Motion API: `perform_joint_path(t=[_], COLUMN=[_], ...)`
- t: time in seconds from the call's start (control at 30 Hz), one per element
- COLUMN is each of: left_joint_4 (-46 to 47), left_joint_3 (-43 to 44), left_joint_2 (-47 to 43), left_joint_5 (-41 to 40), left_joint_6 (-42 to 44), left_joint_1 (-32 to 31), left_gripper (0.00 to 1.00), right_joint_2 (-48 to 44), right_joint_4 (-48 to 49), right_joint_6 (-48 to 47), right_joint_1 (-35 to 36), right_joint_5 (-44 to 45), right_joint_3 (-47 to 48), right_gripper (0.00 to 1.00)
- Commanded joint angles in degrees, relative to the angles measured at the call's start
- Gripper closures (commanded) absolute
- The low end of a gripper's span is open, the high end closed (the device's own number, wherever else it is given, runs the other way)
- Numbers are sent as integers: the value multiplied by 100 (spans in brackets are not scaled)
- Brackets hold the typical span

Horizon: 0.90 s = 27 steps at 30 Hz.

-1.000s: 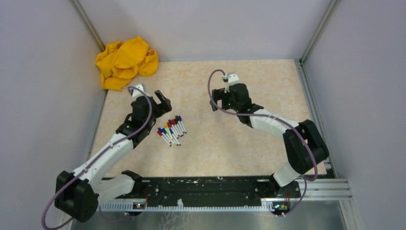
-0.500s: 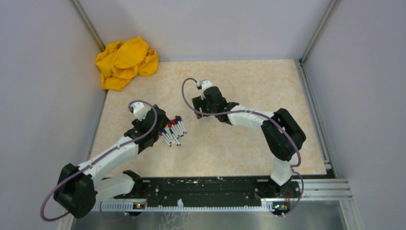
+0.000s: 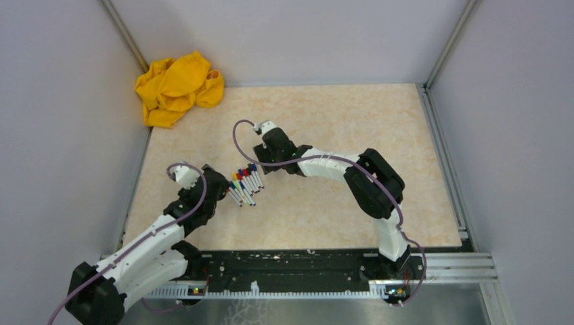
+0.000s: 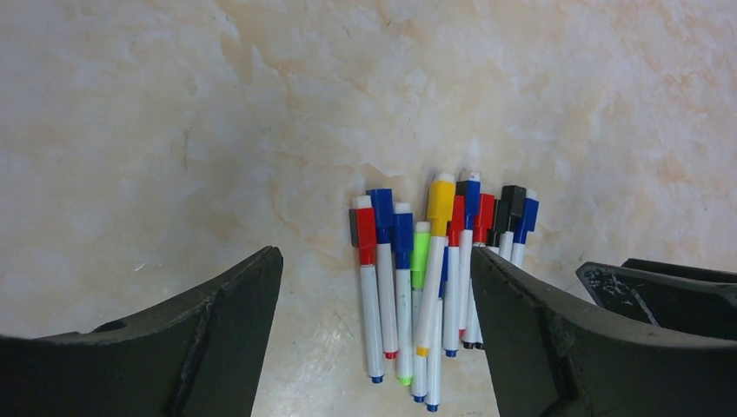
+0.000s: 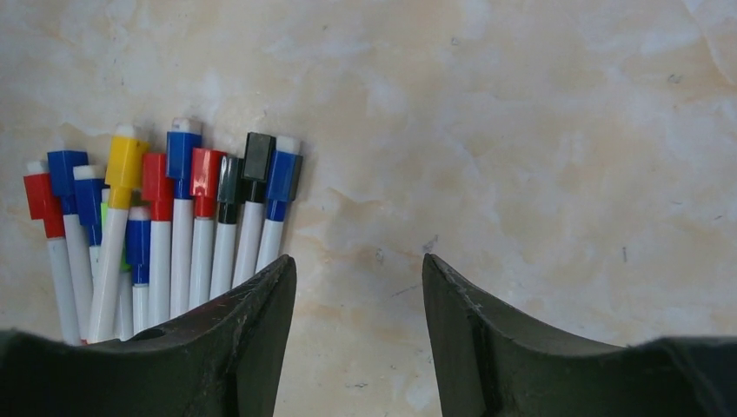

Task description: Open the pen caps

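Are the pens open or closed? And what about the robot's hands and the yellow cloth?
pen caps: every one that shows is on its marker, none pulled off.
markers: lying bunched together on the table.
left gripper: open, holding nothing.
right gripper: open, holding nothing.
yellow cloth: crumpled in the far left corner.

The pen caps [image 4: 441, 207] are red, blue, yellow, lime green and black, set on white marker barrels [image 4: 368, 321]. The tabletop [image 4: 174, 130] is cream with mottled beige, marble-like veining. The crumpled cloth [image 3: 177, 84] is bright yellow, and the left arm [image 3: 145, 237] and right arm [image 3: 325, 164] are white and black with purple cables [image 3: 235, 139].
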Motion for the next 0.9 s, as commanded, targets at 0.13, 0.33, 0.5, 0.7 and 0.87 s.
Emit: perform_joint_path(t=[0.13, 0.33, 0.5, 0.7, 0.87], left_joint_4=[-225, -277, -298, -287, -271], left_joint_3=[-67, -97, -137, -133, -141], left_joint_2=[-47, -351, -500, -565, -508], left_joint_5=[-24, -101, -87, -118, -92], left_joint_6=[-168, -95, -78, -17, -17], left_joint_1=[-95, -104, -108, -105, -104], left_gripper=[14, 14, 15, 15, 15], right_joint_2=[545, 762, 836, 613, 369], right_joint_4=[-334, -496, -604, -367, -291], right_joint_6=[113, 167, 195, 237, 234], right_joint_1=[424, 540, 561, 569, 579], right_joint_5=[164, 242, 401, 316, 284], right_joint_3=[703, 900, 940, 680, 528], right_gripper=[47, 48, 52, 54, 54])
